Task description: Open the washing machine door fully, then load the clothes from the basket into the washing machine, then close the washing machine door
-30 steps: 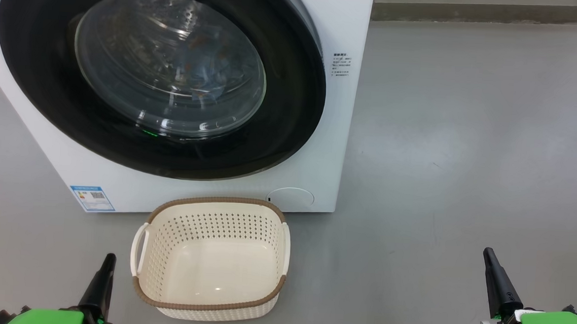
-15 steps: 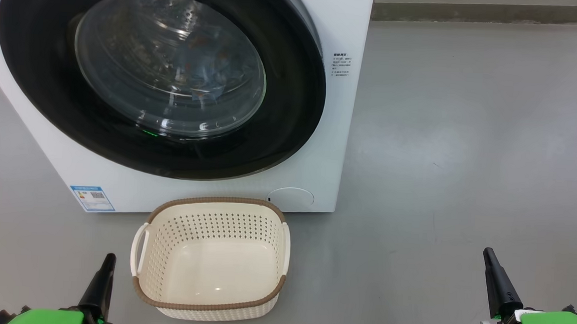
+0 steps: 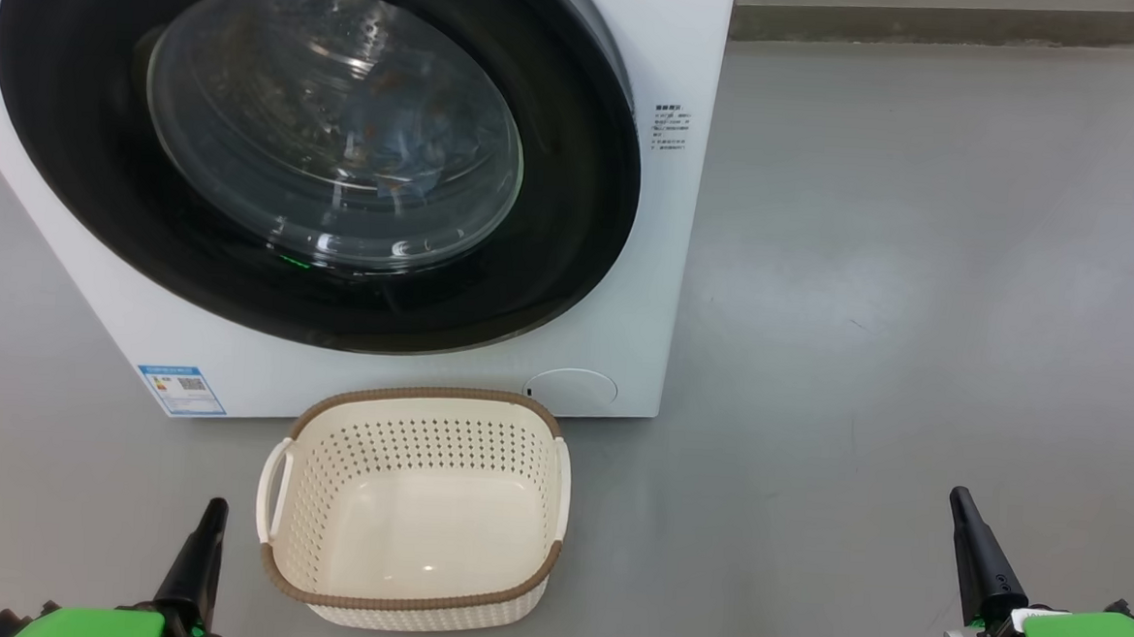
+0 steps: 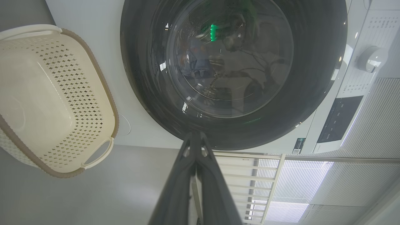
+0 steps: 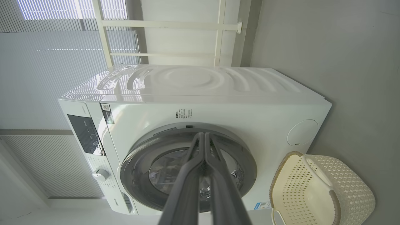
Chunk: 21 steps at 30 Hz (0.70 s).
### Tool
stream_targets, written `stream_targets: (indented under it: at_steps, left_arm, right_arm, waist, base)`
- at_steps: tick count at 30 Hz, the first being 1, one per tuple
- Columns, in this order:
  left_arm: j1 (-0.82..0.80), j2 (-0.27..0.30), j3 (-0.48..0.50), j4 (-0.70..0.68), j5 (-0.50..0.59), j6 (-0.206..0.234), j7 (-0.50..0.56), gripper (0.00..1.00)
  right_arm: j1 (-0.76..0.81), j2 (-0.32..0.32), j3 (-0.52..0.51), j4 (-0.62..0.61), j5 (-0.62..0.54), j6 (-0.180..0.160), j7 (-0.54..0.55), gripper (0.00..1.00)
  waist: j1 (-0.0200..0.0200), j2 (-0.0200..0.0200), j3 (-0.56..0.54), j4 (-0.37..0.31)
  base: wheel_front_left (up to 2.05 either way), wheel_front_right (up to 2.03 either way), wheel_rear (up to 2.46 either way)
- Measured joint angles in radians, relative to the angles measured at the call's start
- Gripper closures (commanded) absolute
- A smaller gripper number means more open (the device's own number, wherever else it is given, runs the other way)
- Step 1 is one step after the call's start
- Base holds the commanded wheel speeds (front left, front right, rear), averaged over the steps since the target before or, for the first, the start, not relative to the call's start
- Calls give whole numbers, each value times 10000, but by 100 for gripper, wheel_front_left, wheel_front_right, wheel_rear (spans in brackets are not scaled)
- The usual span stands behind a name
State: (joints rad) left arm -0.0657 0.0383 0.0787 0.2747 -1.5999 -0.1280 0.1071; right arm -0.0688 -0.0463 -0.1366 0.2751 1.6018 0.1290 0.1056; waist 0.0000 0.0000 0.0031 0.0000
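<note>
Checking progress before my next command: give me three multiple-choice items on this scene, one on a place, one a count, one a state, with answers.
1. Where is the basket? A. On the floor before the washing machine. B. On top of it. C. On a shelf.
2. How many garments lie in the basket? A. Two. B. None. C. One.
3. The washing machine door is: A. wide open. B. half open. C. shut.
Answers: 1 A, it stands on the floor at the machine's front. 2 B, its bottom is bare. 3 C, its black rim lies flat against the front.
</note>
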Motion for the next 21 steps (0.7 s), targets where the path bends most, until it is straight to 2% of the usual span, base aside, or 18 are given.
stream_targets:
  at_steps: [21]
  left_arm:
    - [-1,-2,2,0,0,0,0,100]
  right_arm:
    - [-1,0,0,0,0,0,0,100]
  waist:
    - [0,0,0,0]
  base:
    - [0,0,0]
